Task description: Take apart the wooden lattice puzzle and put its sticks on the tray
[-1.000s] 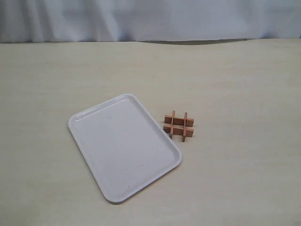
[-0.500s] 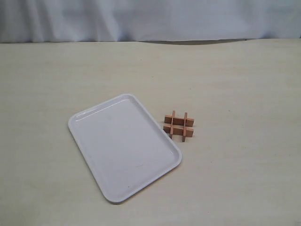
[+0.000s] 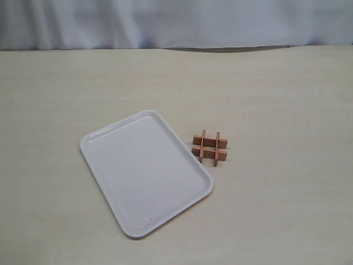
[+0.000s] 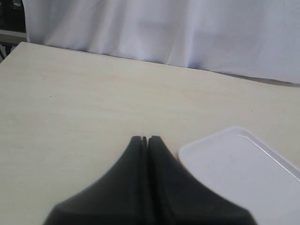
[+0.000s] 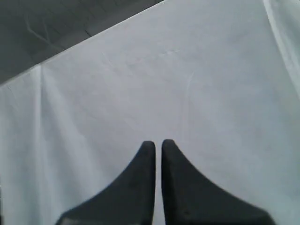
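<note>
The wooden lattice puzzle (image 3: 209,147) lies assembled on the table, a small reddish-brown hash-shaped grid just right of the tray's far right edge. Its four sticks are still interlocked. The white tray (image 3: 146,171) lies flat and bare, turned at an angle. Neither gripper shows in the exterior view. In the left wrist view my left gripper (image 4: 146,138) is shut with nothing in it, hovering over the table beside a corner of the tray (image 4: 243,168). My right gripper (image 5: 158,143) is shut with only a sliver between its fingers, and it faces white cloth; the puzzle is out of that view.
A white curtain (image 3: 176,22) hangs along the far edge of the pale wooden table (image 3: 276,99). Nothing else stands on the table in the exterior view.
</note>
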Tool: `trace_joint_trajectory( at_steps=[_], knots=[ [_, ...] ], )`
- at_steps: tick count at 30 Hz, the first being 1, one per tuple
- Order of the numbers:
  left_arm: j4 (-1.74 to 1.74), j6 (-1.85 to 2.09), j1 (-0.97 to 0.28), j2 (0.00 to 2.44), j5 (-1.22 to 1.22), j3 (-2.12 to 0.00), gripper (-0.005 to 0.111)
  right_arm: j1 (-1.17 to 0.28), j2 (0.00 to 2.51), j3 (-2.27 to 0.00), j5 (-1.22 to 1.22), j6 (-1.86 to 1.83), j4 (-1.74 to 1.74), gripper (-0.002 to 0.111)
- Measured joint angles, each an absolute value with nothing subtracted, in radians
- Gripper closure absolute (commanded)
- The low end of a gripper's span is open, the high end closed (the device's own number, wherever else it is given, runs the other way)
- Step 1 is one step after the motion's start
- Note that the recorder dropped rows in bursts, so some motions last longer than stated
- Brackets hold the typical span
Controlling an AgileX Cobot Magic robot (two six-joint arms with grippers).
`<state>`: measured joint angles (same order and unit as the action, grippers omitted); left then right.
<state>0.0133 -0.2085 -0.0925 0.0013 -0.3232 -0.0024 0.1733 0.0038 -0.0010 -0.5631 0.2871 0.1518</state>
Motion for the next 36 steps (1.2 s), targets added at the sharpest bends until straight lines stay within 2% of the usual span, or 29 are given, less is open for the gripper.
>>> trace_joint_trajectory(
  at_steps=[5, 9, 12, 16, 20, 24, 30, 33, 36],
  knots=[
    [0.013, -0.208, -0.093, 0.001, -0.321, -0.002, 0.107, 0.173, 0.004, -0.001, -0.546, 0.524, 0.102, 0.104],
    [0.013, -0.208, -0.093, 0.001, -0.319, -0.002, 0.107, 0.173, 0.063, -0.037, -0.504, 0.542, 0.141, 0.104],
    [0.013, -0.208, -0.093, 0.001, -0.319, -0.002, 0.107, 0.173, 0.187, -0.156, -0.396, 0.474, 0.149, 0.104],
    [0.013, -0.208, -0.093, 0.001, -0.319, -0.002, 0.107, 0.173, 0.427, -0.405, -0.165, 0.366, 0.026, 0.104],
    [0.013, -0.208, -0.093, 0.001, -0.319, -0.002, 0.107, 0.173, 0.734, -0.635, 0.241, 0.299, -0.224, 0.104],
    [0.013, -0.208, -0.093, 0.001, -0.319, -0.002, 0.107, 0.16, 1.04, -0.651, 0.473, 0.276, -0.281, 0.104],
    [0.013, -0.208, -0.093, 0.001, -0.319, -0.002, 0.107, -0.157, 1.204, -0.68, 0.515, 0.229, -0.274, 0.104],
    [0.013, -0.208, -0.093, 0.001, -0.319, -0.002, 0.107, -0.315, 1.32, -0.683, 0.507, 0.32, -0.293, 0.102],
    [0.013, -0.208, -0.093, 0.001, -0.319, -0.002, 0.107, -0.396, 1.435, -0.702, 0.499, 0.488, -0.38, 0.089]
  ],
)
